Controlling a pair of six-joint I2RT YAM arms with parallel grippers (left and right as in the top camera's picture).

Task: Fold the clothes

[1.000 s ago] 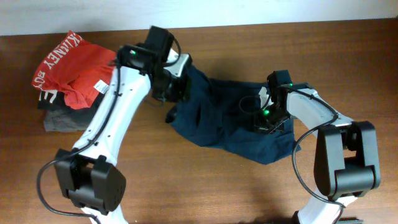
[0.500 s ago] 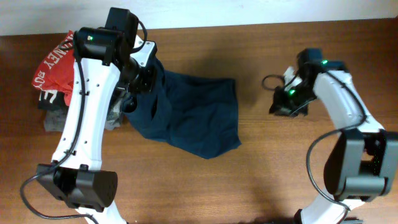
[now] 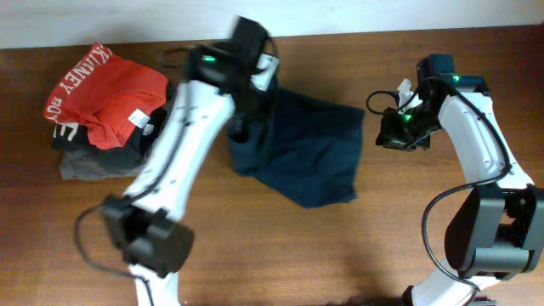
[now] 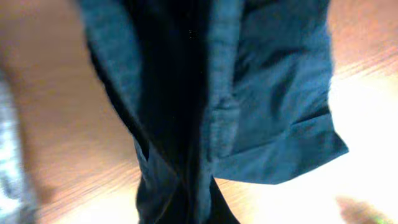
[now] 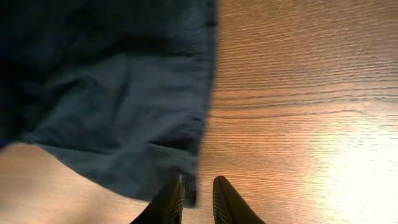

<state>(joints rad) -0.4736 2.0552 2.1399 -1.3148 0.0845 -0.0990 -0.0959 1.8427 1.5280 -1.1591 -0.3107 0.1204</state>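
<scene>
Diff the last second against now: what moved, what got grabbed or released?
The left arm, shut on the garment, swung it left, then back right; the garment now lies flatter. The right fingers came off the garment and drew back to the right; they now sit narrowly open beside its edge. The red shirt and grey cloth stayed put.

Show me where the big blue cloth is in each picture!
Overhead: the blue cloth is in the middle of the picture, a little above centre.
Left wrist: the blue cloth fills most of the picture in long folds.
Right wrist: the blue cloth covers the upper left.
Shared landmark: the brown wooden table shows beside the cloth in every view.
</scene>
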